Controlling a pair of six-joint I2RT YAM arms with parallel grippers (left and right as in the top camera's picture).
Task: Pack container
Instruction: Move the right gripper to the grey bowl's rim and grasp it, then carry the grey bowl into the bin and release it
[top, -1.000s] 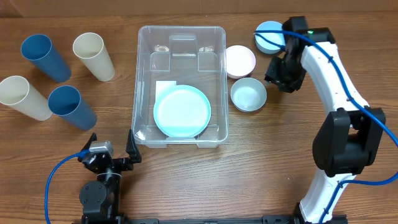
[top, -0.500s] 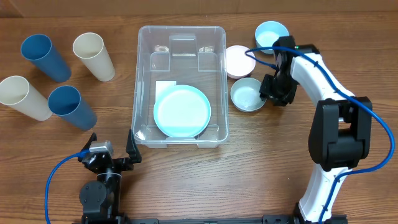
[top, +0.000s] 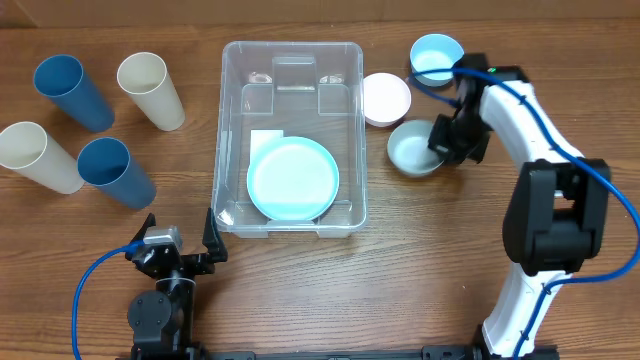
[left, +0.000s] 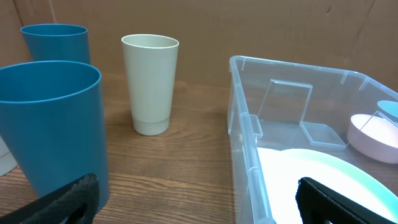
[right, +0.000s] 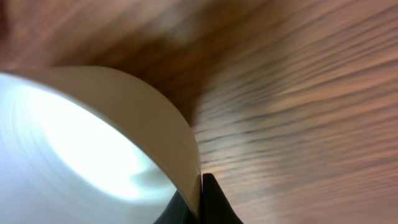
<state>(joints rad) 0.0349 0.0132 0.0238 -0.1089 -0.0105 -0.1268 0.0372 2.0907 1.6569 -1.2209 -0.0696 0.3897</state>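
While the right tool (top: 446, 141) pinches the white bowl (top: 410, 152) by its rim,
keep it level, clearing the container (top: 290, 46) wall.

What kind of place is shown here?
Probably a robotics lab bench: a white robot arm with blue cable, a brown wooden table, a large clear rectangular plastic bin and a small pale round bowl.

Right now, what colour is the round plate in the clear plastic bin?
Pale aqua plate, clearest overhead.
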